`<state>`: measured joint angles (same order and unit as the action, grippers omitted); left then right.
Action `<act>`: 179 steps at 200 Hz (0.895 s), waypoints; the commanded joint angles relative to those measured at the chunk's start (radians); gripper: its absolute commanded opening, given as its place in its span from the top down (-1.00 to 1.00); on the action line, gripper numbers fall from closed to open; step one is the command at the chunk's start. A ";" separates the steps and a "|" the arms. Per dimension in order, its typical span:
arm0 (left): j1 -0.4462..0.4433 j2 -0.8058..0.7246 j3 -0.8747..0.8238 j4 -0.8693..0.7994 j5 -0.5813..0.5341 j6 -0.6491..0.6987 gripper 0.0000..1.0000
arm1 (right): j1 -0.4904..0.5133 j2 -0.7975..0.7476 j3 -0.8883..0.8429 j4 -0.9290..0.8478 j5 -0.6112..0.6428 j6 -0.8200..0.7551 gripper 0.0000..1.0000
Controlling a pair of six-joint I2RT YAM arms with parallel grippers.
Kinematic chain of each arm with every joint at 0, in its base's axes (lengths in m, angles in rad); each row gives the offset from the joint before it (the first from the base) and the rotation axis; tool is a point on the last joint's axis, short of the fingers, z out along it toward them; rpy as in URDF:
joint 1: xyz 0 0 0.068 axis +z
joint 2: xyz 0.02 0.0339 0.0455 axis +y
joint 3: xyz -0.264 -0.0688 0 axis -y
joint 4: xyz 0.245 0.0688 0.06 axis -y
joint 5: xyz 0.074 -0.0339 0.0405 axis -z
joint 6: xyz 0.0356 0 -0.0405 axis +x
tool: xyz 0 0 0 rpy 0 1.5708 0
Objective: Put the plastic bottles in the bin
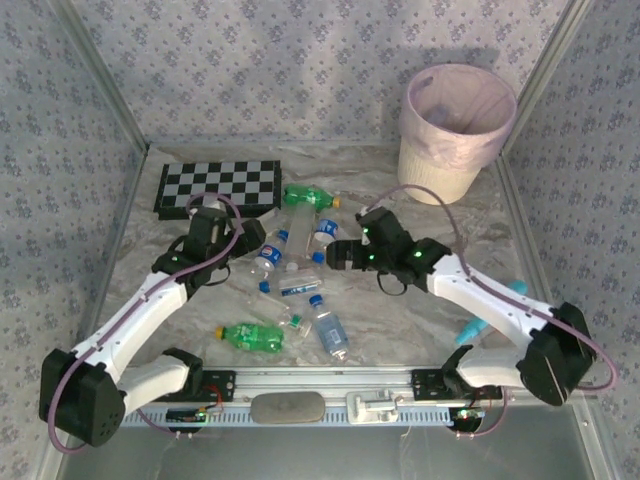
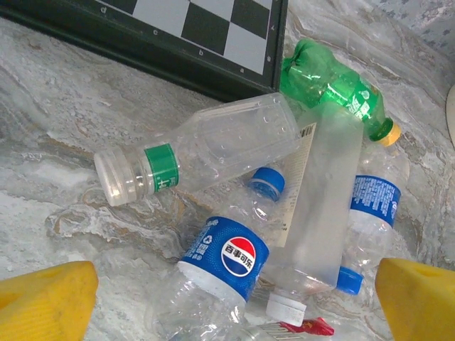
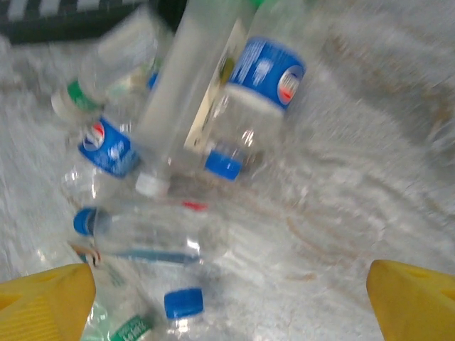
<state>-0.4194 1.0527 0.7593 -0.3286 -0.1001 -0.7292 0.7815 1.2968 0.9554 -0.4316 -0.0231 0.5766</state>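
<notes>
Bottles (image 1: 292,250) lie heaped at the middle of the marbled table (image 1: 400,320) in the top view, just below the checkerboard (image 1: 218,185). Both claws meet that heap: the left claw (image 1: 250,240) at its left edge, the right claw (image 1: 338,257) at its right edge. Both are released and grip nothing. In the left wrist view the yellow fingers (image 2: 43,298) stand wide apart at the lower corners of the frame. Between and above them lie a Pepsi-labelled bottle (image 2: 220,263) at lower centre, a frosted bottle (image 2: 323,206) beside it to the right, a clear bottle with a green band (image 2: 213,142) at centre, and a green bottle (image 2: 334,85) at upper right by the board's corner. The right wrist view is blurred; its yellow fingertips (image 3: 416,298) also sit at the lower corners, spread wide, with a blue-capped bottle (image 3: 183,305) low between them and a blue-labelled bottle (image 3: 263,85) at upper centre. Two more lie apart from the heap at lower centre of the top view: a second green one (image 1: 250,337) and a clear one (image 1: 333,335). The bin (image 1: 435,160) stands at the upper right, well apart from both claws. The left arm (image 1: 140,305) and right arm (image 1: 490,300) each reach from a base at a bottom corner, elbow outward, forearm angled in toward the centre.
</notes>
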 commanded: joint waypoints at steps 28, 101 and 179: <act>0.004 -0.028 -0.100 0.069 -0.042 0.010 -1.00 | 0.214 0.124 0.043 -0.164 0.046 -0.103 -0.99; 0.002 0.018 -0.118 0.102 0.014 -0.034 -1.00 | 0.391 0.270 0.084 -0.266 0.156 -0.063 -0.98; -0.001 -0.040 -0.172 0.092 0.028 -0.062 -1.00 | 0.437 0.364 0.086 -0.255 0.153 -0.043 -0.50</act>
<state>-0.4191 1.0370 0.5953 -0.2417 -0.0895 -0.7750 1.2118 1.6520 1.0248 -0.6662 0.1104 0.5171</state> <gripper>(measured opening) 0.999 0.787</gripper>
